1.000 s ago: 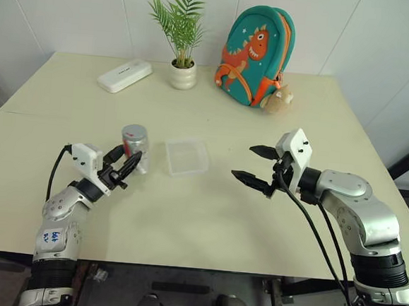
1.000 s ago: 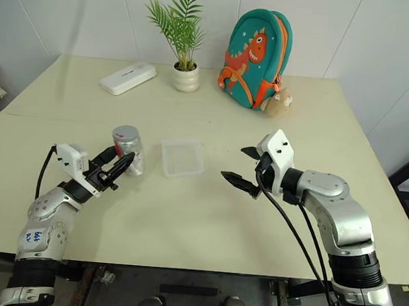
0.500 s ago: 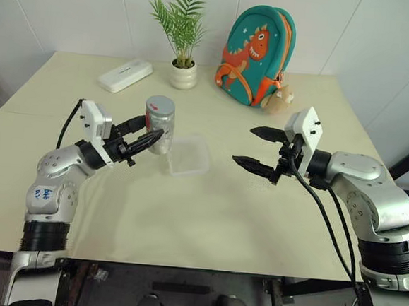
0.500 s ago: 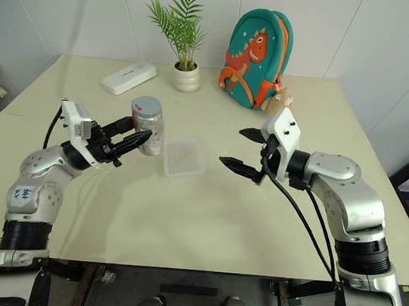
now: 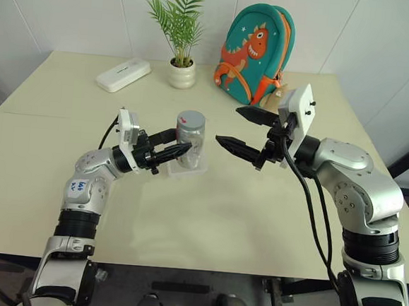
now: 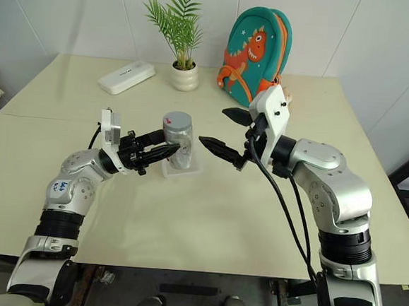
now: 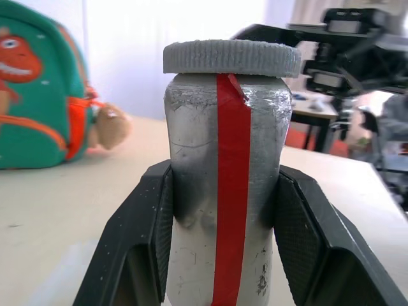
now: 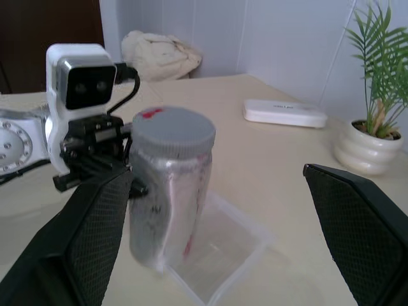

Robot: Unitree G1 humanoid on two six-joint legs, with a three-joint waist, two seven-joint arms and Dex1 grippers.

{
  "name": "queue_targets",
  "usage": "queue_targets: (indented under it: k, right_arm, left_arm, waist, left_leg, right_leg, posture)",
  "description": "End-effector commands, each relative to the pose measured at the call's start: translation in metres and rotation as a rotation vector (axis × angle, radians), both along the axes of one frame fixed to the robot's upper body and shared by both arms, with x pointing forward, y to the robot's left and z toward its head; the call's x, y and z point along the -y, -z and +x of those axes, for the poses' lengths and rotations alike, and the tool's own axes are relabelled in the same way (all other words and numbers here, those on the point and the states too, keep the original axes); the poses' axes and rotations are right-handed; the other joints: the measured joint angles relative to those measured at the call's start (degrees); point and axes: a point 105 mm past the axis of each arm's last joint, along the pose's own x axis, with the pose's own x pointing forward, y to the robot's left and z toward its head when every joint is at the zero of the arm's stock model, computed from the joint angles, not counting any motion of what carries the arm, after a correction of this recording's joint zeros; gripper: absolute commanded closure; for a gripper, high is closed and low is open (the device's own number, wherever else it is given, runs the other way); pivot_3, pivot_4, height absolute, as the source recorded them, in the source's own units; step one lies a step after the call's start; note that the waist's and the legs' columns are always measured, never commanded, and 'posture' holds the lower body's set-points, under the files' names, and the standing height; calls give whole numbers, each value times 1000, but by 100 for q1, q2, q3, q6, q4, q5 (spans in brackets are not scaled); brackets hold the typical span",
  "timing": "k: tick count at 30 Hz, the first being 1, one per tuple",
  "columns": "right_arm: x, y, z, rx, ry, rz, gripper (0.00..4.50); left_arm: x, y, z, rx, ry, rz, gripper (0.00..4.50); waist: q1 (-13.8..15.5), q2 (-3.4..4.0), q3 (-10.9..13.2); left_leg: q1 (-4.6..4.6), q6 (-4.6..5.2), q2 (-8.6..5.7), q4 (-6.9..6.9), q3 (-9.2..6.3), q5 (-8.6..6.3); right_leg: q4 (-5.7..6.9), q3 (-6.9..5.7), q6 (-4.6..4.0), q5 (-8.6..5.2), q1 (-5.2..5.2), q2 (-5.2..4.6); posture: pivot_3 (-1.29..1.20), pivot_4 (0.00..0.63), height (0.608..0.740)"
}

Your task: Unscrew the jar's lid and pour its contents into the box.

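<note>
— Holding the jar (image 5: 190, 139) upright, is it? Which arm?

— The left gripper (image 5: 178, 150), its fingers (image 7: 150, 233) clamped on both sides of the jar's body. The lid (image 7: 232, 57) is on top, screwed down.

— Where is the jar?

— Raised above the box (image 5: 189, 167), which lies on the table (image 5: 206, 217) right under it.

— And the other arm?

— The right gripper (image 5: 238, 130) hangs just beside the jar near lid height, jaws spread wide, touching nothing.

— The contents?

— Can't make them out through the wall.
</note>
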Motion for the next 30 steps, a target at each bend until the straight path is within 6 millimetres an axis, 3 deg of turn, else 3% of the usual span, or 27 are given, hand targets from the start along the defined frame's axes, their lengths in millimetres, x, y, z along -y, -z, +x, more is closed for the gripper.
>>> queue_targets:
  k: [1, 12, 20, 30]
  right_arm:
    - [-9, -25, -13, 70, -22, 63, 0]
    - [-33, -30, -22, -16, -54, 126, 0]
    - [-46, -20, -7, -82, 38, 94, 0]
    - [-54, -4, -3, -79, 102, 34, 0]
  left_arm:
    - [8, -14, -4, 40, 103, -17, 2635]
    - [2, -3, 0, 58, 154, 26, 2635]
    - [0, -7, 6, 102, 134, 32, 2635]
    - [1, -11, 8, 135, 128, 25, 2635]
  waist:
    - [5, 0, 0]
    - [-2, 2, 1]
    - [0, 2, 1]
    - [-3, 4, 2]
  left_leg:
    - [0, 0, 0, 0, -1, 0]
    - [-1, 1, 0, 0, -3, 0]
    - [-1, 3, 0, 0, -5, 1]
    - [-4, 3, 0, -3, -6, 1]
  right_leg:
    - [1, 0, -1, -1, 0, 0]
    - [6, 0, -3, -2, -3, 1]
    - [8, -1, -4, -2, -3, 1]
    - [9, -1, -4, -3, -7, 2]
  posture:
    - [0, 150, 740]
    - [0, 150, 740]
    - [0, 150, 740]
    - [0, 150, 740]
